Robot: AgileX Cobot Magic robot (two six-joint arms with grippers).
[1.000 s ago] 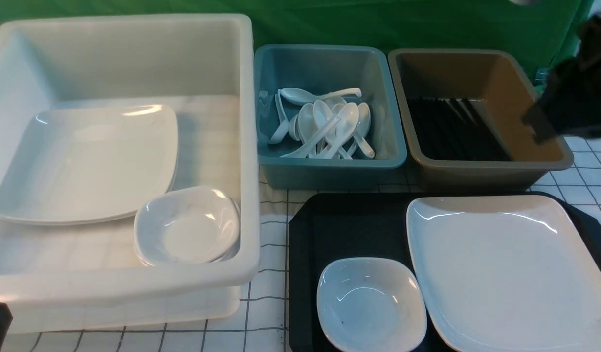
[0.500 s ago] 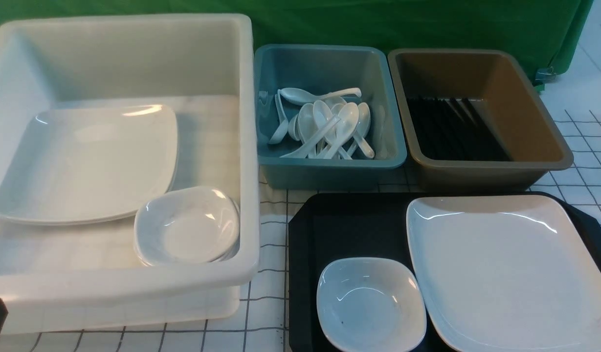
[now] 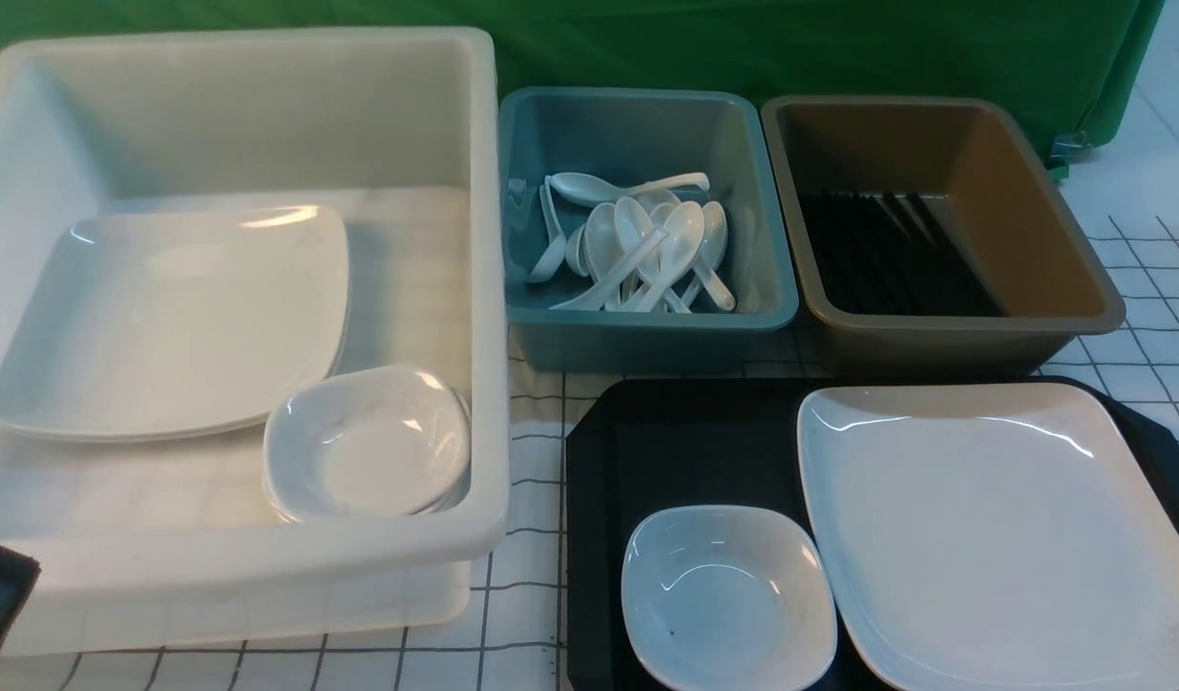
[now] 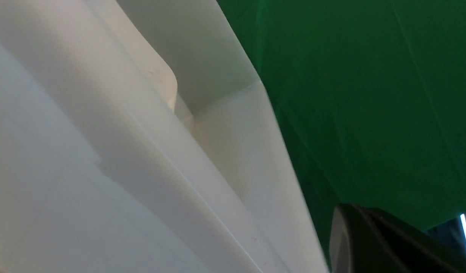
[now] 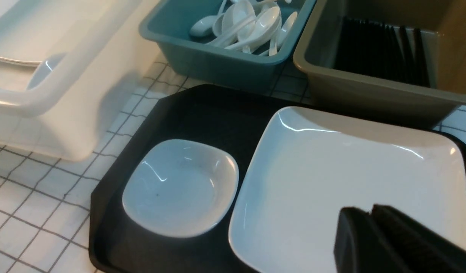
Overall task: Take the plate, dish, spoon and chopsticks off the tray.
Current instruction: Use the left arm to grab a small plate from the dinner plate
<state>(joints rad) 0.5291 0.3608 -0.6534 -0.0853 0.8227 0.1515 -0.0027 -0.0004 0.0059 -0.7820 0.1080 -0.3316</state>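
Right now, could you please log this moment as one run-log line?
on tray: plate, dish; spoons: teal bin; chopsticks: brown bin; right gripper: shut, empty

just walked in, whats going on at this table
A two-armed robot is clearing a large black rectangular plastic tray. The large glossy white rounded-square plate and the small white deep dish sit on it, untouched. The white soup spoons lie in the teal plastic bin, black chopsticks in the brown bin. The right claw hangs in front of the tray, shut and empty; the left claw is low beside the big white tub.

dish [image 3: 728, 597] left of plate [image 3: 1002, 533], both on tray [image 3: 685, 446]
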